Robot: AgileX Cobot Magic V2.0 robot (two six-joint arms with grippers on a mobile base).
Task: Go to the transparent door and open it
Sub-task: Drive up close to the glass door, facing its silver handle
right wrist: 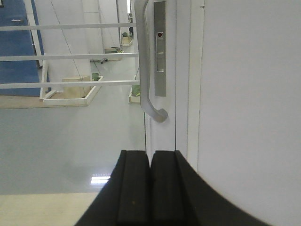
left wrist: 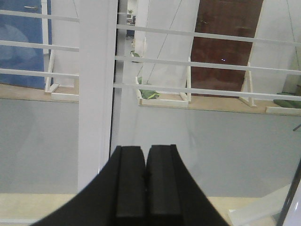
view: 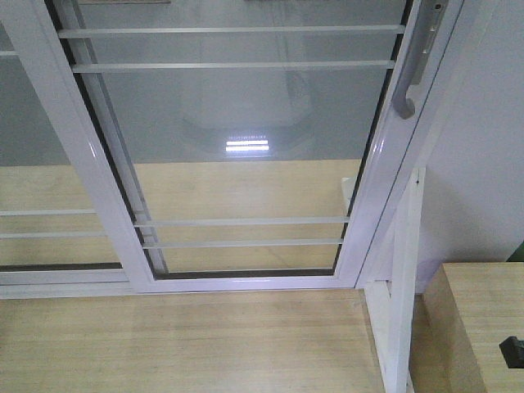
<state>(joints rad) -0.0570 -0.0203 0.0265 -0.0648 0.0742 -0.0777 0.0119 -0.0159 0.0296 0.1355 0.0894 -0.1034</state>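
Note:
The transparent door (view: 246,139) is a clear-glass panel in a white frame with thin white horizontal bars, straight ahead in the front view. Its curved grey pull handle (view: 413,70) hangs on the right side rail. In the right wrist view the handle (right wrist: 149,70) stands above and just ahead of my right gripper (right wrist: 150,157), which is shut and empty. My left gripper (left wrist: 146,153) is shut and empty, facing the glass (left wrist: 211,136) beside a white vertical rail (left wrist: 96,94). No gripper shows in the front view.
A white slanted support post (view: 405,270) stands right of the door. A white wall (right wrist: 249,94) lies right of the handle rail. A wooden box (view: 479,327) with a small black part (view: 513,350) sits at the lower right. Wooden floor (view: 180,340) lies before the door.

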